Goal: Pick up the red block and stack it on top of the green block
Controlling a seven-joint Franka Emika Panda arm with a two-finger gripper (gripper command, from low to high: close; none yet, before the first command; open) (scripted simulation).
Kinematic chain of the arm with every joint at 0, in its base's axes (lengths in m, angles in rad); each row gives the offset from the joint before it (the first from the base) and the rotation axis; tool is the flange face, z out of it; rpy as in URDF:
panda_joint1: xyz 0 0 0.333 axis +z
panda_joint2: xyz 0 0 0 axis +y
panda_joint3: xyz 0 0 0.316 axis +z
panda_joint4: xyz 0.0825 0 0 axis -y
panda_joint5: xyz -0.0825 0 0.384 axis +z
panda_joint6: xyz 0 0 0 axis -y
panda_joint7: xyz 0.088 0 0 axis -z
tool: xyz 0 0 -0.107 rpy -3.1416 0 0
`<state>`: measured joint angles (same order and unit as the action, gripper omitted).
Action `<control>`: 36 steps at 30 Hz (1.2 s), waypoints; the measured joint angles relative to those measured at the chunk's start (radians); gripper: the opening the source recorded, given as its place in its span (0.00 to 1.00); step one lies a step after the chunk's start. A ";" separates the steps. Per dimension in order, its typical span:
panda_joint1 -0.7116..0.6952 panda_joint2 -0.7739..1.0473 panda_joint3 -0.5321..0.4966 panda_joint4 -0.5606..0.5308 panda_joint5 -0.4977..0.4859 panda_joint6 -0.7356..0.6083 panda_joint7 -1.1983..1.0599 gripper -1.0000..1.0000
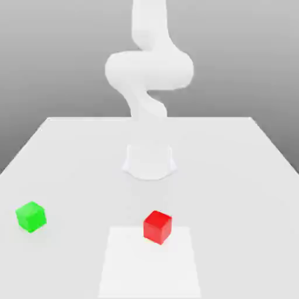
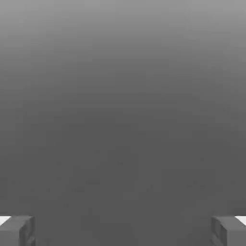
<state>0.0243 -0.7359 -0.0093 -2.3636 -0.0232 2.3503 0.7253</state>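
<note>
- Red block [image 1: 157, 226] sits free on the table [image 1: 245, 169], at about six o'clock from the arm's base [image 1: 149, 162] in the exterior view, on the upper edge of a paler square patch [image 1: 149, 266].
- Green block [image 1: 31, 216] rests at roughly nine o'clock from the red one, well apart from it, near the table's edge on the exterior view's left.
- Gripper [image 2: 123, 230] is spread wide, its two fingertips [image 2: 17, 230] at opposite corners of the hand view with nothing between them; you hold nothing yet.
- Your first risk, as I judge it, is a descent off centre: one finger lands on the cube's top or nudges it aside.
- The red cube looks turned slightly against the table edges, so you may close on corners unless you match the wrist to its faces.
- Placing is the second risk: the green cube is the same size, so a small offset could leave the red one tipping off.
- Surface is flat, plain white and smooth; a pushed cube would likely slide.
- Room beyond is featureless grey.
</note>
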 joint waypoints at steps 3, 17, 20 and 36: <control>0.033 0.095 -0.019 -0.089 -0.031 0.072 -0.110 0.50; 0.178 0.523 -0.163 -0.492 -0.085 0.402 -0.670 0.50; 0.211 0.615 -0.188 -0.562 -0.053 0.476 -0.801 0.50; 0.138 0.883 -0.061 -0.543 0.138 0.701 -0.958 0.00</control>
<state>0.1627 0.1473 -0.0708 -2.9061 0.1143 3.0511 -0.2324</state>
